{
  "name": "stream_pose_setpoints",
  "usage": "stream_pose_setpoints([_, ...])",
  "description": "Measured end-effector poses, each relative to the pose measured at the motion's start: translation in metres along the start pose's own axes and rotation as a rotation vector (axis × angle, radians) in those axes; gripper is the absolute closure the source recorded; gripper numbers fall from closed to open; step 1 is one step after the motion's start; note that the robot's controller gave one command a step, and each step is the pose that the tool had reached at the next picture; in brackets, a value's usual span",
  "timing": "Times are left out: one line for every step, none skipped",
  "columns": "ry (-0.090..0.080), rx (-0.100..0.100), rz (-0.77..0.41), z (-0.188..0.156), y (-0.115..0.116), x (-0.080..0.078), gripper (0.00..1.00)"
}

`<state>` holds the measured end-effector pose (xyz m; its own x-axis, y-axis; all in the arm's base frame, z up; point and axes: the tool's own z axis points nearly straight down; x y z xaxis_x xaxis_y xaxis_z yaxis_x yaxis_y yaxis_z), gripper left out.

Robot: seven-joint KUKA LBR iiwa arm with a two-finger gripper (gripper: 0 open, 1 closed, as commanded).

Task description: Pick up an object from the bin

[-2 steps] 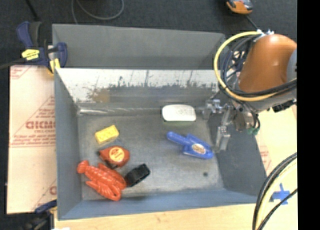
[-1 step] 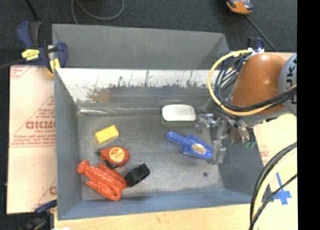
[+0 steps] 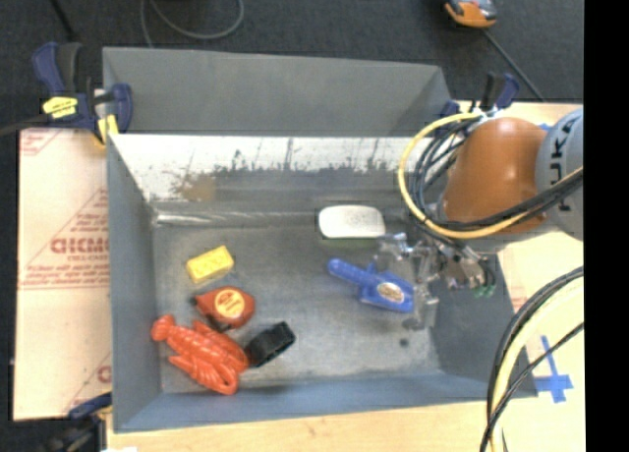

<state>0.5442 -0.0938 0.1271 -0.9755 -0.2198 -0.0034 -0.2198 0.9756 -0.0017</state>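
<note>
My gripper (image 3: 411,281) is down in the right part of the bin, its fingers spread open. One fingertip (image 3: 397,247) stands on the far side and the other fingertip (image 3: 425,316) on the near side of the right end of a blue plastic tool with an orange label (image 3: 366,281). The tool lies flat on the bin floor, its thin handle pointing left. Just behind it, against the back wall, lies a white oval thing (image 3: 350,222).
On the left floor lie a yellow block (image 3: 210,263), an orange round tape measure (image 3: 225,306), a red lobster toy (image 3: 200,351) and a small black thing (image 3: 268,343). The arm with its orange cover and looped cables hangs over the right wall.
</note>
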Motion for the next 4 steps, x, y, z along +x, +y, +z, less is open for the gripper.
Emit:
stream_pose_setpoints([-0.002, 0.000, 0.216, 0.036, 0.002, -0.004, 0.00])
stream_pose_setpoints([-0.002, 0.002, 0.172, 0.054, 0.005, -0.016, 0.00])
stream_pose_setpoints([-0.004, 0.002, 0.250, 0.055, 0.006, -0.030, 1.00])
stream_pose_setpoints([-0.004, 0.002, 0.249, 0.055, 0.006, -0.030, 1.00])
